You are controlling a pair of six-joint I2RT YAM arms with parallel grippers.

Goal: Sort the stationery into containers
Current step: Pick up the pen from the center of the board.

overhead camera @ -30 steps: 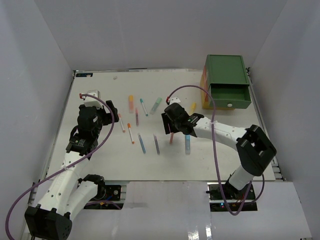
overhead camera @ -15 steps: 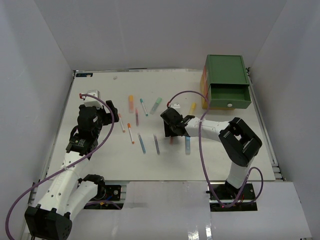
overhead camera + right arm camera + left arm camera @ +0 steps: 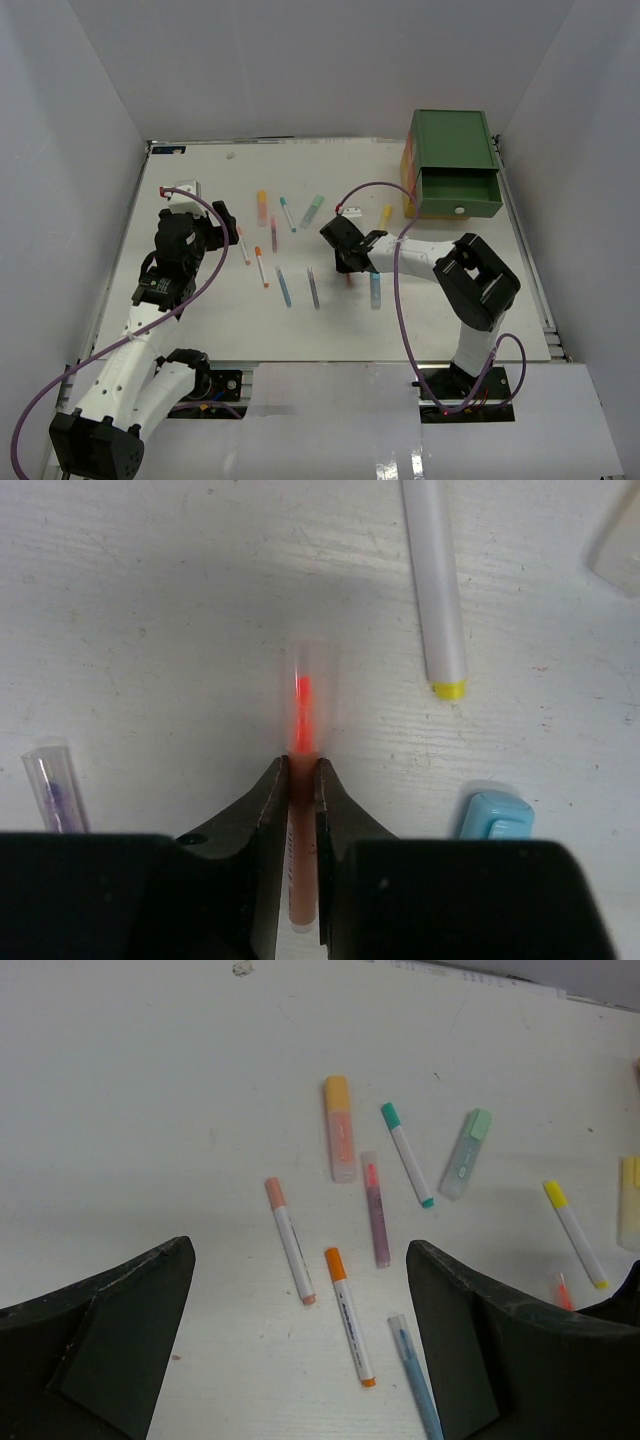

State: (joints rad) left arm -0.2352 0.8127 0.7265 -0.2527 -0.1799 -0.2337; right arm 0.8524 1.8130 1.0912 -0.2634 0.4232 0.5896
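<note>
Far right, the green drawer [image 3: 455, 170] waits; your left gripper [image 3: 300, 1260] hangs spread above the left-hand pens [image 3: 345, 1315], while your right gripper [image 3: 302, 772], having dropped to the table [image 3: 250, 330] at centre, now pinches the red-cored pen [image 3: 303, 695], ready for you to lift.

COUNT | thin pens [image 3: 290, 1242]: 8 | thick highlighters [image 3: 339, 1128]: 4 | stationery [image 3: 284, 287] pieces in all: 12 | green drawer box [image 3: 452, 150]: 1 | white knob [image 3: 458, 210] seen: 1 | robot arms [image 3: 440, 262]: 2
</note>
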